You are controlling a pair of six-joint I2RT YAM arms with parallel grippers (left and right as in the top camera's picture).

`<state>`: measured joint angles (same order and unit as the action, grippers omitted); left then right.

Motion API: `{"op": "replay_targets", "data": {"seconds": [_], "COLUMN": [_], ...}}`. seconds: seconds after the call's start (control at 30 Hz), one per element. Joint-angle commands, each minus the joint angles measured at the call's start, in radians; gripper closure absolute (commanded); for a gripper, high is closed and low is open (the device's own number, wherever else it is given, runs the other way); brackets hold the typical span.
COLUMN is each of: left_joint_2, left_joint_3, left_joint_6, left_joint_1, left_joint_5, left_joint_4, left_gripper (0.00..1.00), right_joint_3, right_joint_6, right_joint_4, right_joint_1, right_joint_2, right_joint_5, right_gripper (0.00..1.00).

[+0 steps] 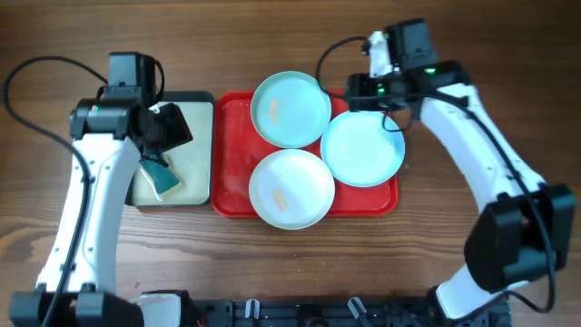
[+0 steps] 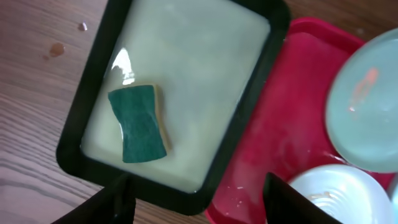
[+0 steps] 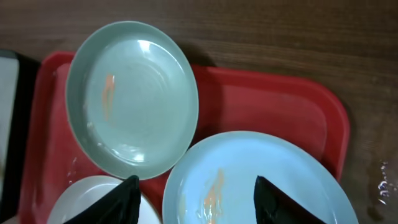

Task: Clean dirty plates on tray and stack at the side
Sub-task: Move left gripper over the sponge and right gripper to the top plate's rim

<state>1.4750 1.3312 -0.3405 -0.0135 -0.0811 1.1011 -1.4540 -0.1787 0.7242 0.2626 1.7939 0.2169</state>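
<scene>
Nearest of all, the white round shallow plate (image 1: 290,188) sits at the near edge of the large red rectangular plastic tray (image 1: 231,195), with a pale orange smear on its floor and its rim meeting both neighbours. Right of it and a little farther, the right pale light-blue round plate (image 1: 361,148) carries an orange streak and overhangs the tray's right rim, so a lift there should start straight up. On the left, the green-topped yellow sponge (image 2: 140,124) lies in the near part of the small dark-rimmed tray (image 2: 87,112), in what looks like pale soapy water. The left end effector (image 2: 199,180) hangs above it, fingers spread and empty. I judge fetching the sponge to be the step in hand, best done by dropping square over its narrow waist and closing across the short width, clear of the dark rim. Farthest, the far pale light-blue round plate (image 1: 290,109) juts past the tray's far rim, and the right end effector (image 3: 196,182) is spread and empty over the two blue plates. Bare wooden bench (image 1: 545,91) right of the tray looks the roomiest stacking spot, though the right arm crosses that side.
</scene>
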Motion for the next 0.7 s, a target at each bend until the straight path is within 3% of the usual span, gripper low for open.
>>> {"op": "replay_targets", "data": {"seconds": [0.0, 0.13, 0.4, 0.53, 0.67], "left_joint_2": [0.056, 0.079, 0.079, 0.079, 0.079], "left_joint_3": [0.014, 0.014, 0.014, 0.014, 0.014], "left_joint_6": [-0.076, -0.087, -0.087, -0.087, -0.087], "left_joint_1": [0.006, 0.012, 0.013, 0.013, 0.013], "left_joint_5": [-0.116, -0.130, -0.130, -0.130, -0.130], "left_joint_4": [0.002, -0.012, -0.056, -0.062, -0.062], "left_gripper": [0.36, 0.37, 0.43, 0.44, 0.44], "right_joint_3": [-0.018, -0.017, -0.017, -0.017, -0.017], "right_joint_6": [0.032, 0.034, 0.029, 0.030, 0.047], "right_joint_4": [-0.104, -0.155, -0.218, -0.254, -0.268], "right_joint_1": [0.046, 0.060, 0.062, 0.064, 0.065], "right_joint_2": [0.069, 0.129, 0.262, 0.285, 0.288], "right_joint_5": [-0.103, -0.126, -0.105, -0.052, -0.053], "right_gripper": [0.41, 0.44, 0.72, 0.74, 0.83]}}
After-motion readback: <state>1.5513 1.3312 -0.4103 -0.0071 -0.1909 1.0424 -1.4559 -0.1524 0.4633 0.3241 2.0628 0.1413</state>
